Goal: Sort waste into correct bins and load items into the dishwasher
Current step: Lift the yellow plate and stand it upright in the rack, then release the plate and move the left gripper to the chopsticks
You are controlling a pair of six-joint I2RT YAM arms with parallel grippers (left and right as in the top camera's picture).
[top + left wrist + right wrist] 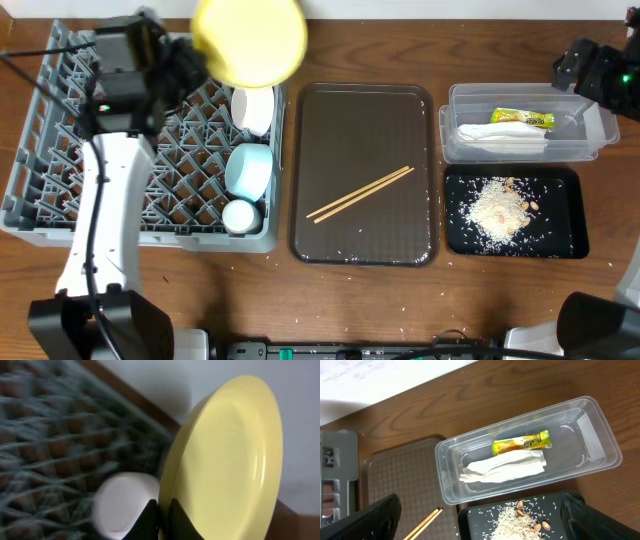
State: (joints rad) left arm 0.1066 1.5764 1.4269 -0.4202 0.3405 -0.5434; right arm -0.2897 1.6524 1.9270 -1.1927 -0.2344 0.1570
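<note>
My left gripper (pixel 164 519) is shut on the rim of the round yellow plate (pixel 249 40), held tilted above the back right corner of the grey dish rack (pixel 60 130); the plate takes up about a third of the left wrist view (pixel 230 455). In the rack stand a white bowl (pixel 253 110), a light-blue bowl (pixel 248 168) and a small white cup (pixel 240 216). The wooden chopsticks (pixel 360 194) lie on the dark-brown tray (pixel 330 110). The clear tub (pixel 450 455) holds the yellow-green wrapper (pixel 521 443) and white napkin (pixel 502 467). The black tray (pixel 560 185) holds rice crumbs (pixel 497 210). My right gripper (pixel 480 520) is open, high above the tub.
Stray rice grains lie on the wooden table near the front edge (pixel 400 305). A white wall borders the table's far side (pixel 370 380).
</note>
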